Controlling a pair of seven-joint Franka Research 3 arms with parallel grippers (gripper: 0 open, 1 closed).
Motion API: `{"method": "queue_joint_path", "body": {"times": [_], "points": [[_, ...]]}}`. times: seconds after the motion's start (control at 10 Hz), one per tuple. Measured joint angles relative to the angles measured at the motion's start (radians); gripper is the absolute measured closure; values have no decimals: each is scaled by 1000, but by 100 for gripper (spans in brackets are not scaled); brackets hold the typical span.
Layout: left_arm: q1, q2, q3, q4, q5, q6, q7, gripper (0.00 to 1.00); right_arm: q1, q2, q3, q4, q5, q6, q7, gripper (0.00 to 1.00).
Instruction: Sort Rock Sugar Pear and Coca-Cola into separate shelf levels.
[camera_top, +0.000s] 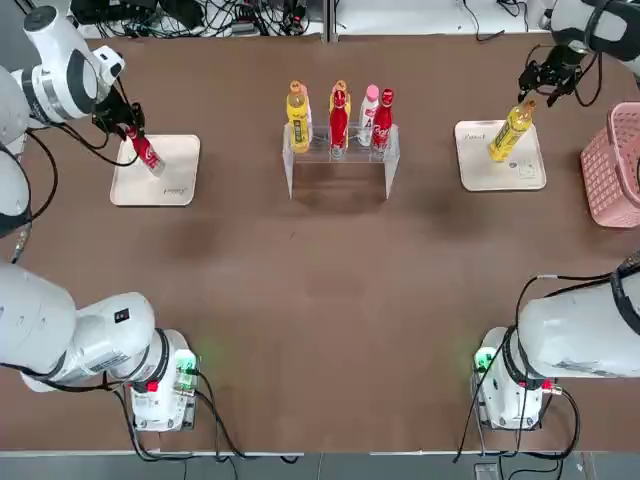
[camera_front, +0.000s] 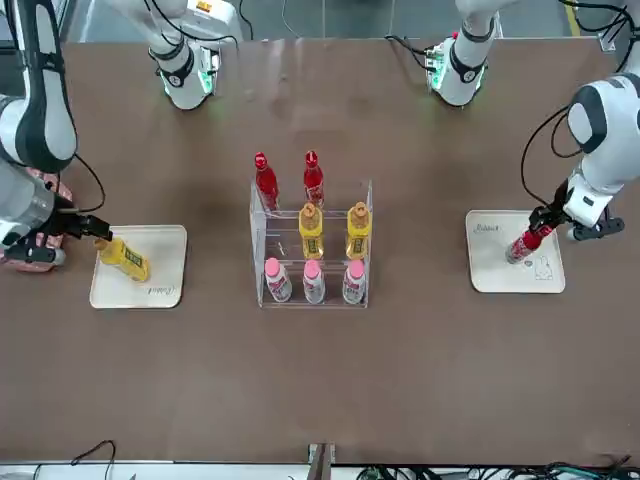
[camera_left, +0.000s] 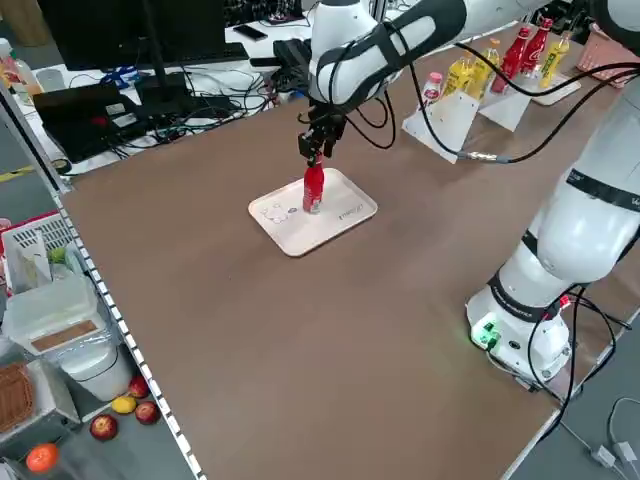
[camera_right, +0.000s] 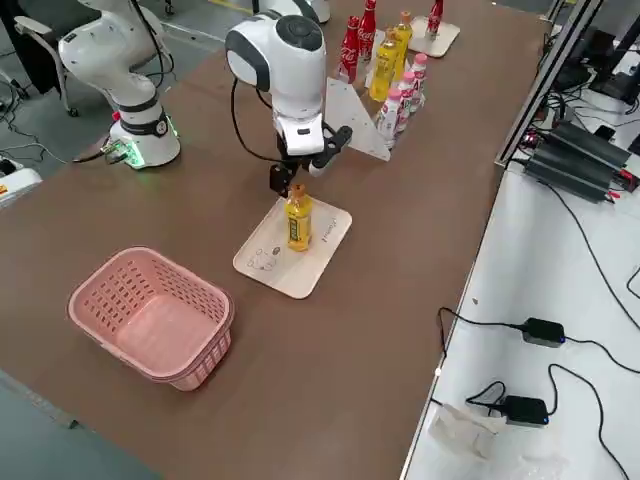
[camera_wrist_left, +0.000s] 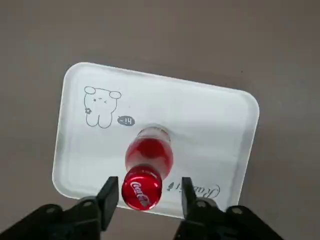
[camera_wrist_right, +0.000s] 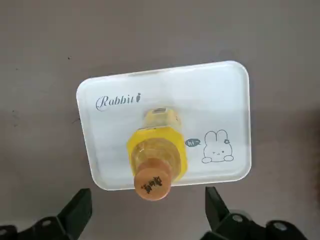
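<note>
A red Coca-Cola bottle (camera_top: 147, 153) stands on the cream tray (camera_top: 175, 185) at the far left. My left gripper (camera_wrist_left: 145, 194) is down around its red cap (camera_wrist_left: 141, 187), fingers close on either side, with a small gap still showing on one side. A yellow Rock Sugar Pear bottle (camera_top: 510, 132) with an orange cap (camera_wrist_right: 152, 185) stands on the right tray (camera_top: 480, 165). My right gripper (camera_wrist_right: 147, 207) hovers just above it, wide open, touching nothing. The clear shelf (camera_front: 310, 290) at the table's far middle holds two red, two yellow and three pink-capped bottles.
A pink basket (camera_top: 612, 165) sits at the right edge of the table, beside the right tray. Both arm bases stand at the near edge. Bare brown tabletop lies between the bases and the shelf.
</note>
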Motion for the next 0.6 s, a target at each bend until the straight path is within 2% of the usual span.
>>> {"method": "queue_joint_path", "body": {"times": [0.2, 0.6], "points": [[1, 0, 0, 3, 0, 0, 16, 48, 1, 0, 0, -5, 0, 6, 2, 1], [9, 0, 0, 4, 0, 0, 41, 68, -1, 12, -2, -45, 0, 53, 4, 3]]}}
